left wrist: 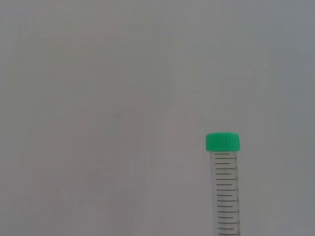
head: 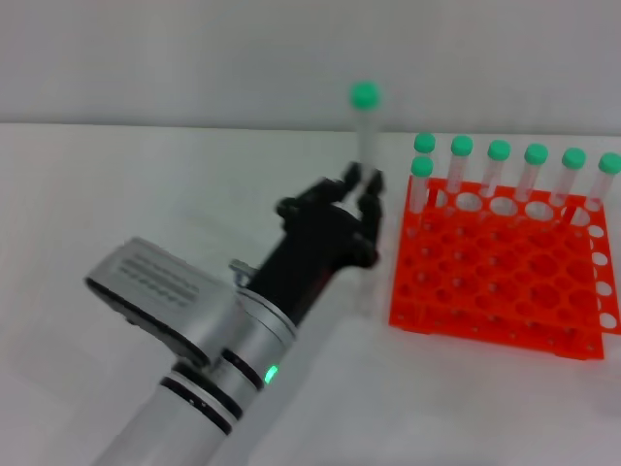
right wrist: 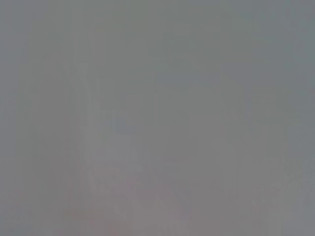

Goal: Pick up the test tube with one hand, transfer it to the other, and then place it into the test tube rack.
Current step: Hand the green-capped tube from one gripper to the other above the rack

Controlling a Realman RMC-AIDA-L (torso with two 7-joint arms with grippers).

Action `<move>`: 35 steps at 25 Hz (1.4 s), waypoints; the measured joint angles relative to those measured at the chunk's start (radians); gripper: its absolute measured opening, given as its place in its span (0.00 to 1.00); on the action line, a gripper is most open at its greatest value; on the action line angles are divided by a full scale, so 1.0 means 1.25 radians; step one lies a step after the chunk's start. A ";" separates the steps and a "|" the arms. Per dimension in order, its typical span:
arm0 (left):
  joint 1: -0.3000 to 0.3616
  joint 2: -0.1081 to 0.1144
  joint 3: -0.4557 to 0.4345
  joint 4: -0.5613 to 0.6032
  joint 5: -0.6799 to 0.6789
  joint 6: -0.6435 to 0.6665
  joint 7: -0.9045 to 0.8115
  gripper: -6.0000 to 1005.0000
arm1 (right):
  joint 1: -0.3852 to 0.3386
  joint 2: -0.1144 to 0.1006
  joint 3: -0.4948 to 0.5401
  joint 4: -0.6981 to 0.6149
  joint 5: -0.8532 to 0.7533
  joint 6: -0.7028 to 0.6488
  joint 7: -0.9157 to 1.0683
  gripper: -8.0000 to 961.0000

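Observation:
My left gripper (head: 362, 181) is shut on the lower end of the test tube (head: 366, 136), a slim clear tube with a round green cap, held upright above the table just left of the rack. The tube also shows in the left wrist view (left wrist: 224, 187) with its scale marks. The orange-red test tube rack (head: 495, 272) stands at the right, with several green-capped tubes (head: 498, 165) upright in its far row. My right gripper is out of view; the right wrist view shows only a plain grey surface.
The white table (head: 146, 184) stretches to the left and front of the rack. A grey wall (head: 194, 58) stands behind the table. The rack's near rows of holes hold no tubes.

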 joint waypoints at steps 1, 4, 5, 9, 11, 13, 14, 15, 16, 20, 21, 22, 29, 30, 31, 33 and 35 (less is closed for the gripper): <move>0.001 0.000 0.000 0.001 0.020 0.005 0.001 0.18 | -0.002 -0.008 -0.016 -0.004 0.000 0.017 0.010 0.86; 0.001 -0.001 0.000 0.006 0.059 0.025 0.002 0.18 | -0.002 -0.032 -0.042 -0.007 -0.020 0.087 0.036 0.86; -0.002 -0.001 0.001 0.008 0.073 0.039 0.002 0.18 | -0.001 -0.039 -0.043 -0.008 -0.036 0.109 0.047 0.86; -0.008 -0.005 0.001 0.010 0.094 0.076 0.003 0.18 | 0.005 -0.058 -0.043 -0.027 -0.113 0.157 0.101 0.83; -0.012 -0.008 0.001 0.014 0.103 0.097 0.004 0.18 | 0.005 -0.061 -0.042 -0.056 -0.162 0.165 0.144 0.81; -0.018 -0.008 0.001 0.019 0.108 0.117 0.004 0.18 | 0.005 -0.062 -0.042 -0.089 -0.211 0.180 0.184 0.75; -0.022 -0.008 0.001 0.022 0.112 0.130 0.004 0.18 | 0.007 -0.062 -0.042 -0.105 -0.234 0.191 0.201 0.70; -0.026 -0.009 0.001 0.023 0.114 0.138 0.004 0.18 | 0.010 -0.061 -0.043 -0.120 -0.259 0.204 0.215 0.70; -0.031 -0.009 0.002 0.025 0.118 0.150 0.004 0.18 | 0.015 -0.060 -0.044 -0.128 -0.283 0.216 0.224 0.70; -0.044 -0.009 0.002 0.027 0.124 0.176 0.005 0.18 | 0.047 -0.047 -0.046 -0.131 -0.347 0.235 0.234 0.71; -0.049 -0.009 0.002 0.028 0.124 0.185 0.005 0.18 | 0.056 -0.040 -0.046 -0.130 -0.360 0.234 0.234 0.71; -0.053 -0.009 0.002 0.028 0.131 0.192 0.005 0.18 | 0.064 -0.035 -0.046 -0.130 -0.370 0.231 0.234 0.71; -0.059 -0.010 0.002 0.028 0.163 0.202 0.005 0.18 | 0.104 -0.003 -0.046 -0.126 -0.401 0.189 0.235 0.71; -0.061 -0.010 0.002 0.028 0.165 0.207 0.005 0.18 | 0.107 0.000 -0.045 -0.126 -0.401 0.179 0.238 0.71; -0.063 -0.010 0.002 0.028 0.165 0.211 0.005 0.18 | 0.107 0.000 -0.045 -0.126 -0.401 0.179 0.238 0.71; -0.067 -0.010 0.002 0.028 0.165 0.214 0.005 0.18 | 0.114 0.004 -0.046 -0.127 -0.402 0.171 0.247 0.71; -0.068 -0.010 0.001 0.028 0.165 0.214 0.006 0.18 | 0.118 0.005 -0.047 -0.128 -0.403 0.173 0.251 0.71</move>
